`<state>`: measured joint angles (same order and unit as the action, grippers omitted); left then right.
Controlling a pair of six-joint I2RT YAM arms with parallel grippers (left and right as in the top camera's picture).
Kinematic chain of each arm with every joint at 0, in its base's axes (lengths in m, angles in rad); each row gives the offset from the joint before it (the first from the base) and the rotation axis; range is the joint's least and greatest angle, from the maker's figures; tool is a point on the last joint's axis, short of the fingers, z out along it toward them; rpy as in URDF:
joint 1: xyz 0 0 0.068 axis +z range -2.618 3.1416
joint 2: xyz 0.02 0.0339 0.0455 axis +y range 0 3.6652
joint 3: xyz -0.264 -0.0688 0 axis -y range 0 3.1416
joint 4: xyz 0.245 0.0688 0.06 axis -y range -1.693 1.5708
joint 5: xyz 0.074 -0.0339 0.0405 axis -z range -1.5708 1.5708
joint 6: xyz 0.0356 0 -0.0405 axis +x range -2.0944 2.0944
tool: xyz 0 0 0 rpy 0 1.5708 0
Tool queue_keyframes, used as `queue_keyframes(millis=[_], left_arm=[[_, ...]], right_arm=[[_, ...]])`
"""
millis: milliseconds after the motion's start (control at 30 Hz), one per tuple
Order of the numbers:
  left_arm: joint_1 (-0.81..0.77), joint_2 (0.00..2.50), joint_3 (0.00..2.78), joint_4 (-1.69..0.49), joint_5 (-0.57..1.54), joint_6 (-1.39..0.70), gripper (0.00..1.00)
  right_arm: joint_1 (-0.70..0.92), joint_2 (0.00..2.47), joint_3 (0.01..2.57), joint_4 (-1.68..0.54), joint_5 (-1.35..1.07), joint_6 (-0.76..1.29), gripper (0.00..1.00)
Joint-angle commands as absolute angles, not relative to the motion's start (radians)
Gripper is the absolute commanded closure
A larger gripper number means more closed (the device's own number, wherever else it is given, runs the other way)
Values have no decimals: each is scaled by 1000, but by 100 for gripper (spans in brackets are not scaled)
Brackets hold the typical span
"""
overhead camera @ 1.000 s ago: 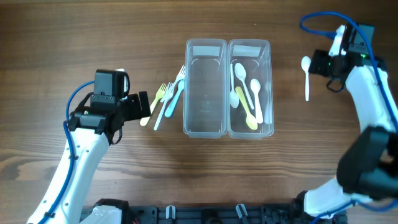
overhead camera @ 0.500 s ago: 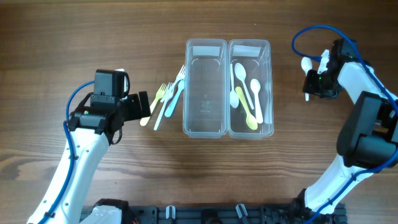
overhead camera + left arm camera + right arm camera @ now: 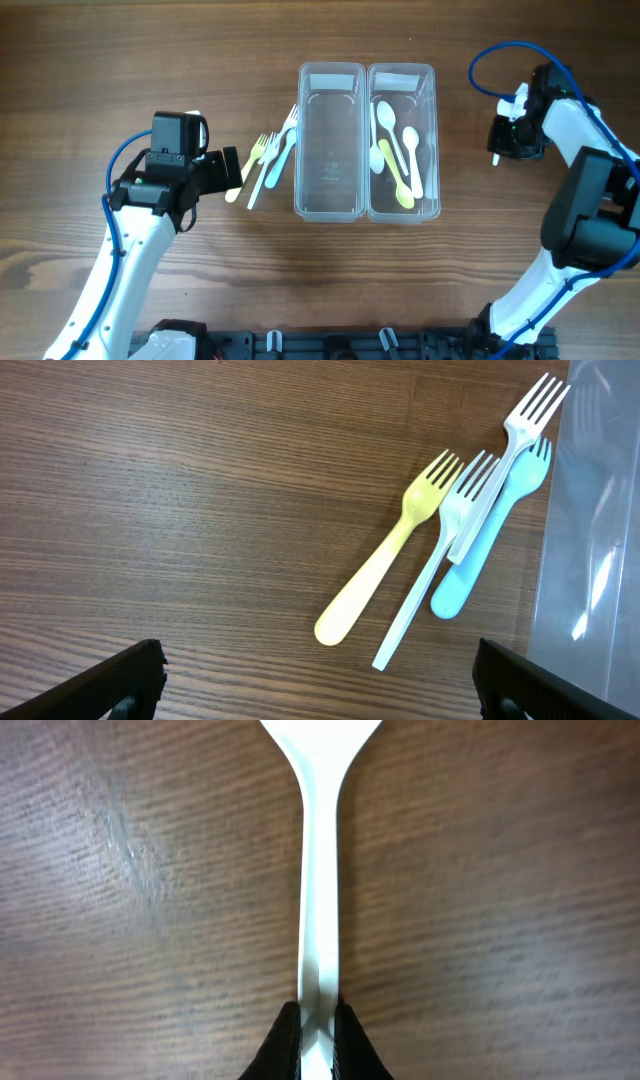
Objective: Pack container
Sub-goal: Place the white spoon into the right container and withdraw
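Overhead looks straight down from high up, whole table and the container in frame; left wrist faces down at mid range on the forks and the container's left wall, both also seen overhead; right wrist sits very close above a spoon handle, wood all round it

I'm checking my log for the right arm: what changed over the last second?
The right gripper moved leftward onto the white spoon and closed on its handle. The left gripper, forks and both containers stayed put.
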<state>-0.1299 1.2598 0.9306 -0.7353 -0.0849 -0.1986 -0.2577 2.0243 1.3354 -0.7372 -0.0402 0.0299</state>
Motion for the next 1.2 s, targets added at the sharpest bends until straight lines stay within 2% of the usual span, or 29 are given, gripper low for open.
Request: queue_keyframes(millis=[0, 167, 367, 567, 800, 833, 900, 967, 1033, 1167], left_arm=[[-131, 1262, 951, -735, -95, -183, 0], [-131, 1262, 951, -735, -95, -183, 0], [-131, 1262, 951, -735, -95, -183, 0], [-131, 1262, 951, -735, -95, -183, 0], [-131, 1262, 951, -735, -95, -183, 0], [-131, 1262, 951, -734, -95, -184, 0], [-131, 1262, 951, -716, -93, -191, 0], [-131, 1262, 951, -709, -86, -191, 0], [-131, 1262, 951, -709, -55, -191, 0], [-131, 1262, 951, -733, 123, -191, 0]], right_arm=[[-210, 1960, 1332, -758, -34, 89, 96], [-118, 1749, 1338, -770, -54, 141, 96], [76, 1511, 1338, -801, -62, 181, 96], [193, 1512, 1307, -854, -61, 254, 96], [318, 1584, 1202, -790, -84, 292, 96], [337, 1592, 1195, -785, -83, 292, 93], [371, 1600, 1191, -778, -73, 288, 68], [382, 1593, 1195, -773, -68, 288, 51], [378, 1578, 1206, -771, -67, 288, 43], [337, 1515, 1241, -772, -68, 288, 39]])
